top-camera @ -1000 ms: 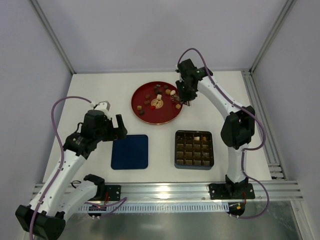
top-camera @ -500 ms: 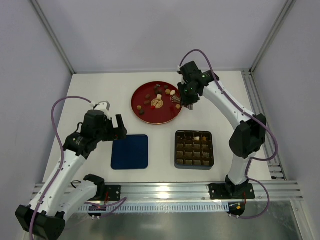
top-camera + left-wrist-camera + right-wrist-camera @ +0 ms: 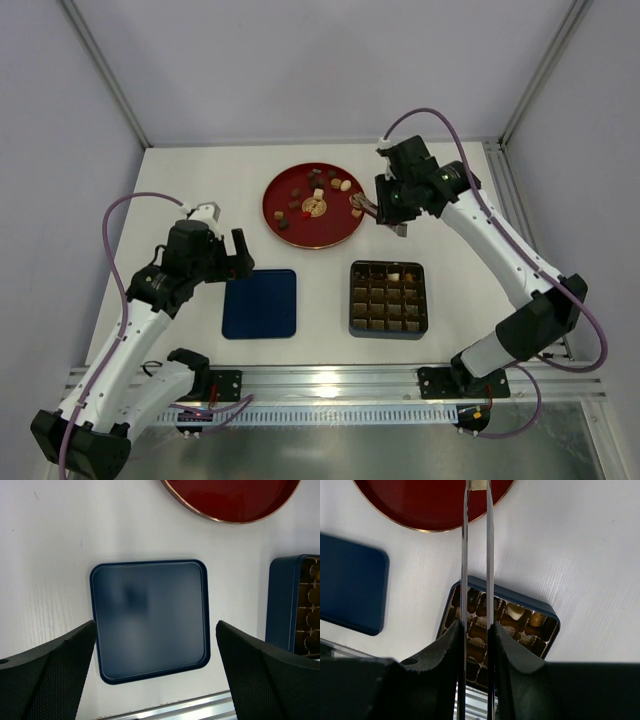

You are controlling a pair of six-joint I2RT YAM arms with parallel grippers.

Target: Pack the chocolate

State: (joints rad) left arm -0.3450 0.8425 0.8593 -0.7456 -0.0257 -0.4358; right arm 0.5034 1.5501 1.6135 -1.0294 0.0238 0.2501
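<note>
Item: right gripper point(image 3: 476, 628) clamped on tweezers point(image 3: 465, 555) nipping one cream bonbon point(image 3: 478, 484); we judge a loose pinch could drop it short of the tray point(image 3: 538, 608).

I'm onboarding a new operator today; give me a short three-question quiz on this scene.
1. True or false: the left gripper is shut on the flat dark-blue square lid.
2. What sits between the tips of the thin metal tweezers in the right gripper? A) a small cream-white bonbon B) a green cap C) nothing
3. Fill in: the loose chocolates lie on the round red ____.
Key: 1 false; 2 A; 3 plate.
</note>
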